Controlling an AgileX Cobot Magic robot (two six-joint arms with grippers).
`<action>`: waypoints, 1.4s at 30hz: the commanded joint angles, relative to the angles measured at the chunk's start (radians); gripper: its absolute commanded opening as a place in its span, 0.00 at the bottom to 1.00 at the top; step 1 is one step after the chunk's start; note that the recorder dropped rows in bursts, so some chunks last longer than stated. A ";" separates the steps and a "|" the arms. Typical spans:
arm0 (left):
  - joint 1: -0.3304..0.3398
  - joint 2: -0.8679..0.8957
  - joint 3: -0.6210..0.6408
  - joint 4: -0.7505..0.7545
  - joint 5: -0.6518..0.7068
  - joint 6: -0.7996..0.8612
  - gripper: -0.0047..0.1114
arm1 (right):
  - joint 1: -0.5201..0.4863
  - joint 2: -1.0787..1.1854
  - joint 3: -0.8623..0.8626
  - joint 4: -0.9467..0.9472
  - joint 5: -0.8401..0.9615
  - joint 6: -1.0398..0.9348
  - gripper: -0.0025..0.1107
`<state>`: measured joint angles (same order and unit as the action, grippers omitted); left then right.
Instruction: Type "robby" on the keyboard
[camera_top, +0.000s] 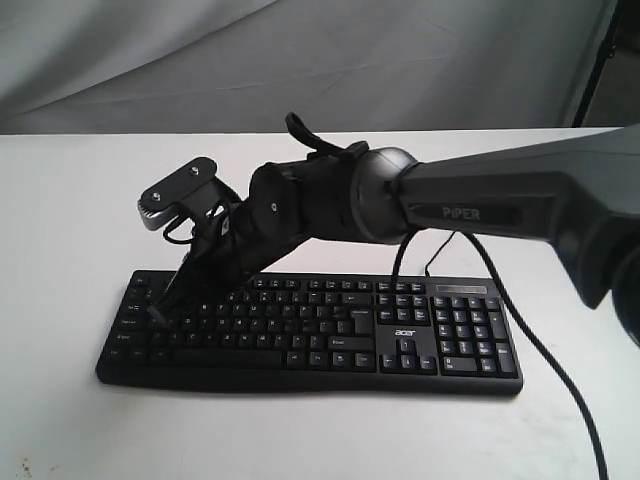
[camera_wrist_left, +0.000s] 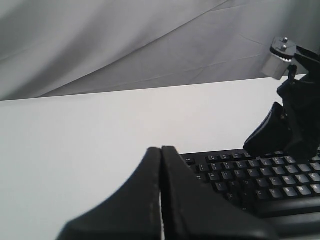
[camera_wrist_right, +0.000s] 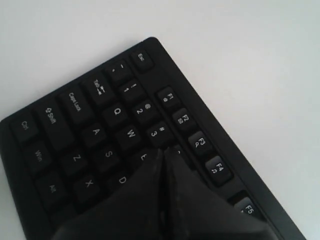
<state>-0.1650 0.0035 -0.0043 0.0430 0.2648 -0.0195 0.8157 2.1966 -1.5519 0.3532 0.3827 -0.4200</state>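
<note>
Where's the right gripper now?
The right gripper is over the left end of the keyboard in the exterior view; its wrist view puts the tip by the 3 key.

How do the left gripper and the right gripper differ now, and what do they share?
The right gripper has its tip over the keyboard's keys, near E and 3; the left gripper shows beside the keyboard's corner, against the table. The right gripper appears in the exterior view; the left gripper does not. Both are black, with jaws shut.
</note>
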 joint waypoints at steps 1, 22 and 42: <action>-0.006 -0.003 0.004 0.005 -0.007 -0.003 0.04 | 0.001 0.017 0.003 0.009 0.000 -0.002 0.02; -0.006 -0.003 0.004 0.005 -0.007 -0.003 0.04 | -0.003 0.045 0.003 0.007 -0.006 0.002 0.02; -0.006 -0.003 0.004 0.005 -0.007 -0.003 0.04 | -0.003 0.066 0.003 -0.003 -0.012 0.002 0.02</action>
<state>-0.1650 0.0035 -0.0043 0.0430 0.2648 -0.0195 0.8157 2.2587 -1.5519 0.3595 0.3669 -0.4200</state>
